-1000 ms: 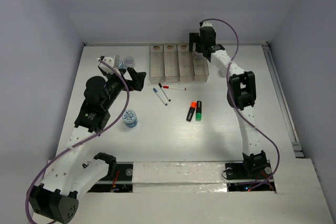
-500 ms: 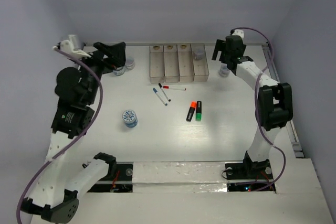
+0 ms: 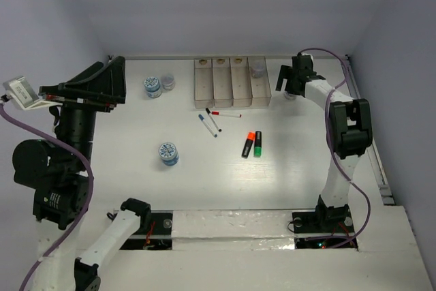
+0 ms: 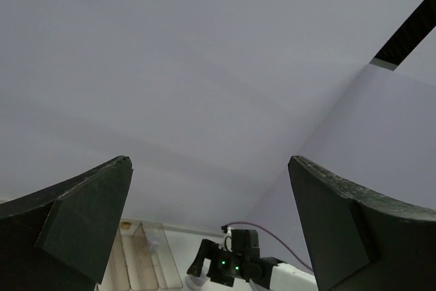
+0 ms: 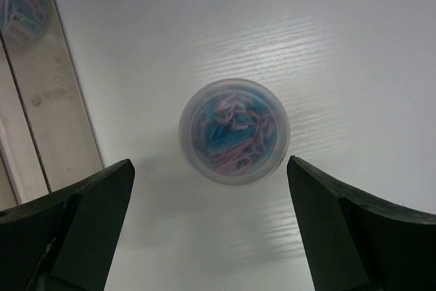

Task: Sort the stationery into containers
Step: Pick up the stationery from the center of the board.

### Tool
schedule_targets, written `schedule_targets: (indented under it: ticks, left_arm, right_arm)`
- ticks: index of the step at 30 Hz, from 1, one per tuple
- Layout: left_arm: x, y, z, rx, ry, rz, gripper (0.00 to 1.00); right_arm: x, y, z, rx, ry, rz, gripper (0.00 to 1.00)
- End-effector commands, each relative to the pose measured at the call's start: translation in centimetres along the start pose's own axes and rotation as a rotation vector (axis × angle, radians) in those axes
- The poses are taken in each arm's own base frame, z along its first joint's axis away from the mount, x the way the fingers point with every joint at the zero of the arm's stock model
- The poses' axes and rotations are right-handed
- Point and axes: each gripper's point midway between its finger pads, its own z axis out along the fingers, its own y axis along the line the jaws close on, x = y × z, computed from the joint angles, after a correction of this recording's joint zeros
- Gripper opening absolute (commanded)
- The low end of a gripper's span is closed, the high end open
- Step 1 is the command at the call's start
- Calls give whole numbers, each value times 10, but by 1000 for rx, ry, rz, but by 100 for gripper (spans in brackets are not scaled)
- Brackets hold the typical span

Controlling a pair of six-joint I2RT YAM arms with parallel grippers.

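The clear four-compartment tray (image 3: 231, 83) stands at the back; one tub (image 3: 257, 69) lies in its rightmost compartment. My right gripper (image 3: 287, 85) hovers open just right of the tray. In the right wrist view its gripper (image 5: 210, 163) is open above a clear tub of coloured clips (image 5: 234, 131) on the table. My left gripper (image 3: 121, 81) is raised high at the left, open and empty, facing the wall (image 4: 210, 161). Three pens (image 3: 213, 119) and the orange (image 3: 248, 144) and green (image 3: 258, 144) highlighters lie in front of the tray.
Two tubs (image 3: 152, 86) (image 3: 167, 82) stand left of the tray, another (image 3: 168, 153) nearer the front. The tray's right wall (image 5: 41, 100) is close to my right gripper's left finger. The side wall and table edge lie to the right.
My right gripper has moved from over the tray's rightmost compartment to the tub right of the tray. My left arm has swung up and left, away from the two back tubs.
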Motion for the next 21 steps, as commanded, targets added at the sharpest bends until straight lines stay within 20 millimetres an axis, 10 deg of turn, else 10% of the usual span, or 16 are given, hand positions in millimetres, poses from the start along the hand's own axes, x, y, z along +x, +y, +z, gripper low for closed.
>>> schedule_targets:
  ticks: [1, 21]
  left_arm:
    - [7, -1, 4, 8, 20, -20, 99]
    - [34, 26, 12, -59, 57, 44, 99]
  right_arm:
    - [-18, 10, -6, -49, -16, 16, 100]
    - [-27, -7, 25, 64, -20, -23, 78]
